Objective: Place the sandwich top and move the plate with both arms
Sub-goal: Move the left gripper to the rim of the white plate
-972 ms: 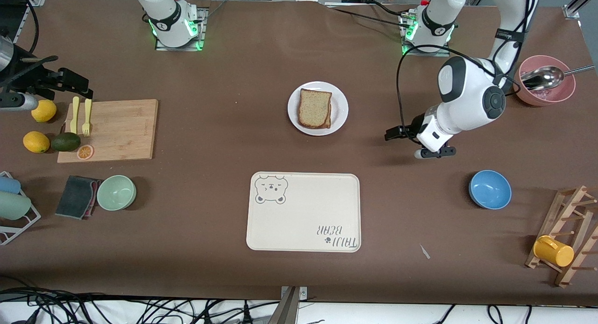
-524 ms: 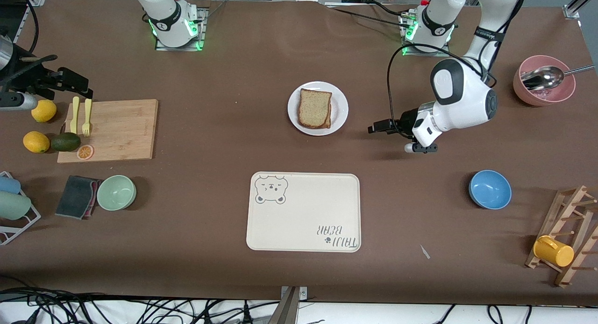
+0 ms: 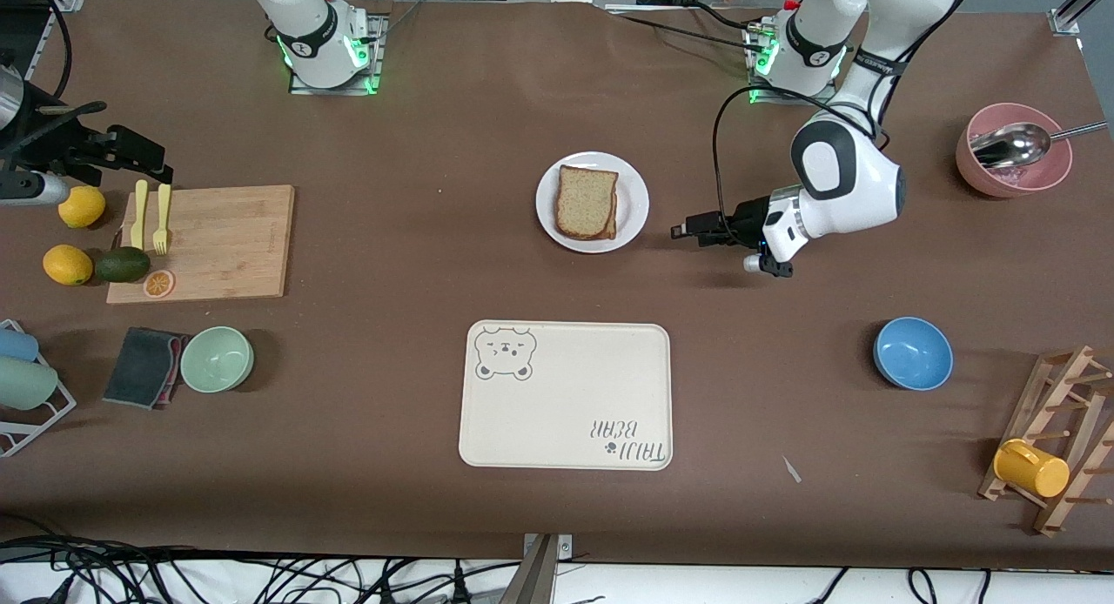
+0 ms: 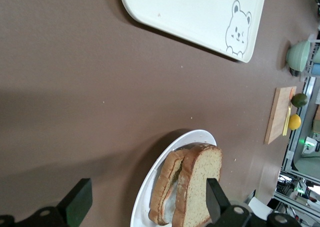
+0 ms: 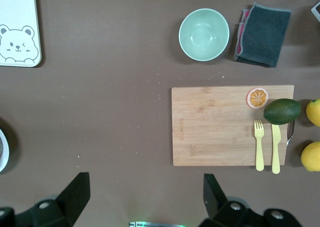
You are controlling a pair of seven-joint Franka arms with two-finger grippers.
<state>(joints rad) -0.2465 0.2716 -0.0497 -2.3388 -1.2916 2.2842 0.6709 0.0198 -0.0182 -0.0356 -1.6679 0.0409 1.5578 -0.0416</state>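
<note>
Speckled tan-brown square bread slice, the sandwich top [image 3: 587,200], already lying on its twin on the small round white plate [image 3: 633,205] at the worktop's middle, at 12 o'clock from the cream rectangular bear tray [image 3: 566,395]; placing judged done, two-armed plate move still ahead. Left end effector [image 3: 681,231] low at the plate's 3 o'clock, fingers [image 4: 76,203] spread and empty; right end effector [image 5: 145,199] open over bare worktop beside the bamboo cutting board [image 5: 230,125], waiting. Only in the left wrist view: a gap showing between the slices.
</note>
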